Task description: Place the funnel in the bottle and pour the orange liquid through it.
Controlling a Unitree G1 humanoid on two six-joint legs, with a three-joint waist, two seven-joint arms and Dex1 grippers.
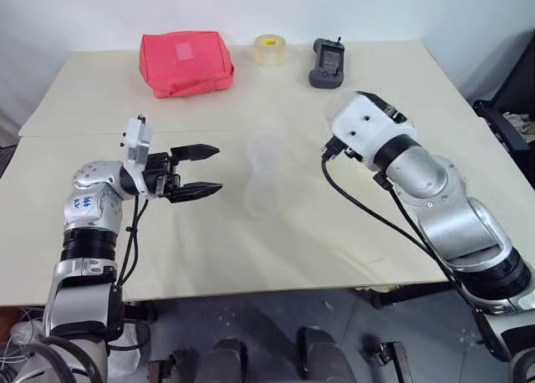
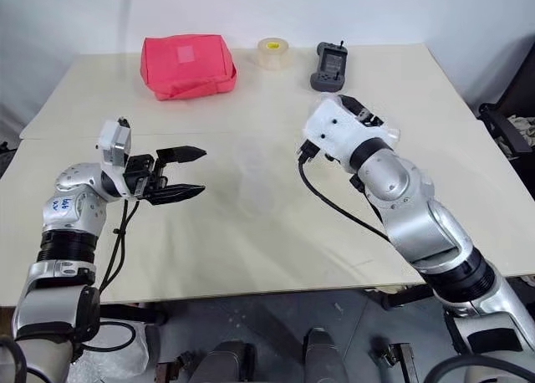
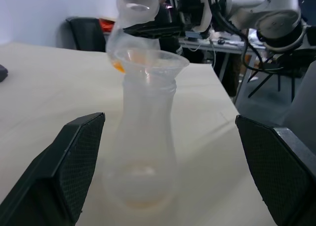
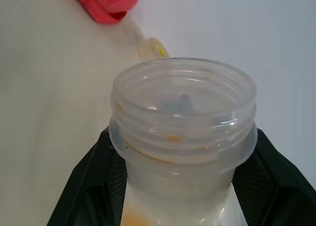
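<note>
The clear bottle (image 3: 148,137) stands upright on the table between my two arms, faint in the head views (image 1: 266,167). The see-through funnel (image 3: 154,63) sits in its neck. My left gripper (image 1: 199,171) is open, its black fingers (image 3: 74,162) pointing at the bottle but short of it. My right gripper (image 4: 181,133) is shut on a wide-mouthed clear vessel (image 4: 182,112), which is tilted and still off to the right of the funnel (image 3: 133,9). A little orange liquid (image 3: 118,66) lies at the vessel's low side. A faint orange tint shows at the bottle's bottom (image 3: 143,204).
At the back of the cream table (image 1: 100,90) lie a red pouch (image 1: 185,61), a yellow-cored tape roll (image 1: 269,50) and a black handheld device (image 1: 327,63). A dark chair (image 1: 510,124) stands off the table's right edge.
</note>
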